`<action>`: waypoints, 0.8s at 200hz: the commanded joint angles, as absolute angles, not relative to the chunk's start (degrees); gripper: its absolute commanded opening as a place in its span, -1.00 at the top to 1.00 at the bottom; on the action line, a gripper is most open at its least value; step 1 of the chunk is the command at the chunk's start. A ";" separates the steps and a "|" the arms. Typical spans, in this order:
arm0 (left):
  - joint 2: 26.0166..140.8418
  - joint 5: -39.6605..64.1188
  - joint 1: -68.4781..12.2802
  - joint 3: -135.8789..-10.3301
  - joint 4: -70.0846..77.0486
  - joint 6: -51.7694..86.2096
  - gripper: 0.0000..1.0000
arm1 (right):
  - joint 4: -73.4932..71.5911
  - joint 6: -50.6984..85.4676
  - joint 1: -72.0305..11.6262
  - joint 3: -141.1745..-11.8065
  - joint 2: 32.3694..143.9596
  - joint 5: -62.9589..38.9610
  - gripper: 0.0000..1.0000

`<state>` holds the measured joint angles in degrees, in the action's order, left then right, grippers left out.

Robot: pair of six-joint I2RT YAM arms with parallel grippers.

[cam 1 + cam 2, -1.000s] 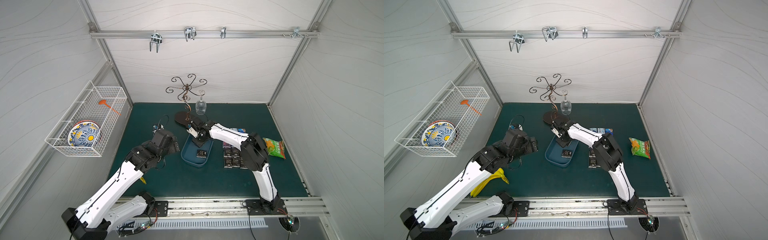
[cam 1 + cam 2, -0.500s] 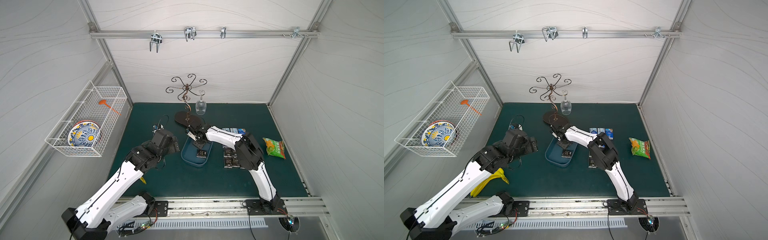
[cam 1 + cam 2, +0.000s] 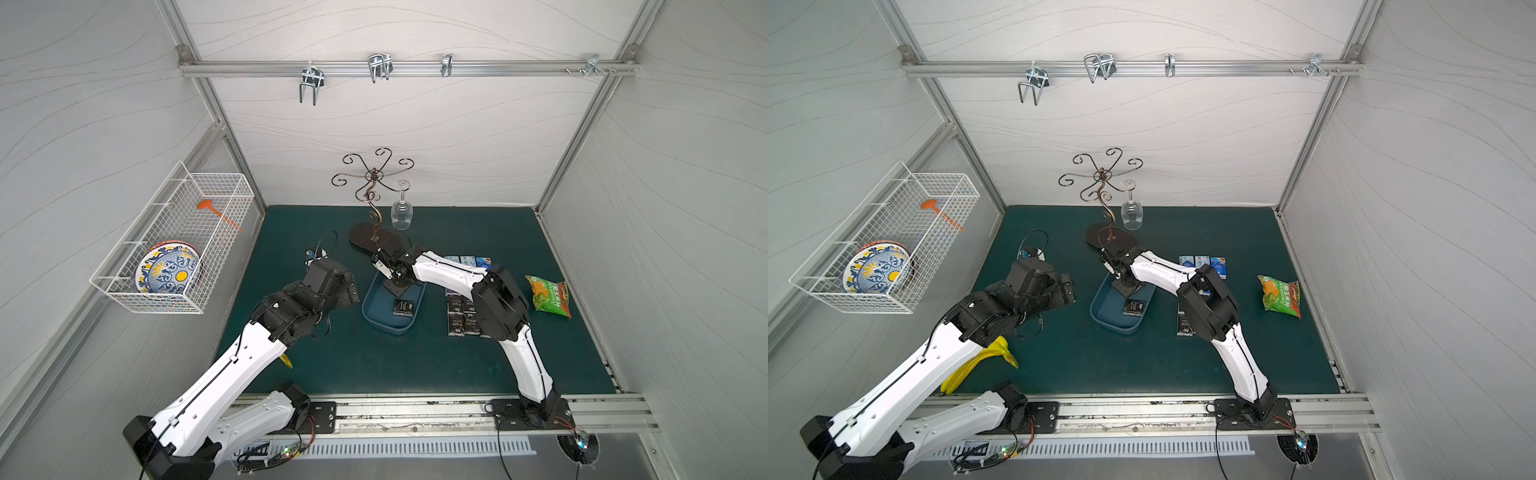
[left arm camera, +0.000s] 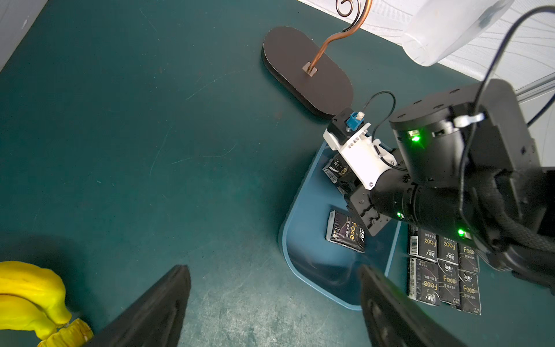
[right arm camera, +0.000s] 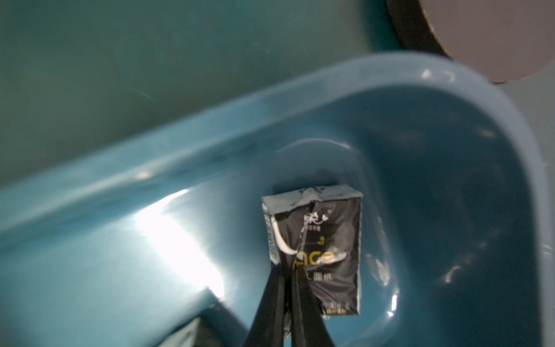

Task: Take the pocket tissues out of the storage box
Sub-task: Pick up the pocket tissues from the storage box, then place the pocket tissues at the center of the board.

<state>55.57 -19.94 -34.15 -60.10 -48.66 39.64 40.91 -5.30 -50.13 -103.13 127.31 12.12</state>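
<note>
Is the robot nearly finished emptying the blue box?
Nearly. Done: rows of packs lie on the mat beside the storage box. In hand: the right gripper is shut on a black pack inside the box. Still to go: that one, plus another black pack lying in the box. The left gripper hangs open.

Storage box (image 3: pixel 379 307), pocket tissues (image 3: pixel 461 320) on table (image 3: pixel 415 365)

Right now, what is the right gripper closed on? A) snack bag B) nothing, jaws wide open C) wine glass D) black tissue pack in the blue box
D: the right wrist view shows the right gripper pinched shut on a black tissue pack inside the storage box.
</note>
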 commanded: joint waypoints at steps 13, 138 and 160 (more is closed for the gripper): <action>54.50 -20.41 -33.75 -62.05 -47.38 39.38 -0.84 | 40.74 0.65 -50.62 -103.33 119.50 8.08 0.95; 53.70 -18.61 -32.87 -60.29 -43.72 38.94 -0.85 | 49.06 20.49 -52.09 -70.33 79.90 6.41 0.89; 54.53 -17.60 -32.81 -60.21 -42.60 39.33 -0.84 | 49.60 24.44 -54.97 -61.83 74.47 7.41 0.88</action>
<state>54.15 -18.98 -33.08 -60.01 -46.70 39.42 46.74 18.37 -51.94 -68.86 78.63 7.64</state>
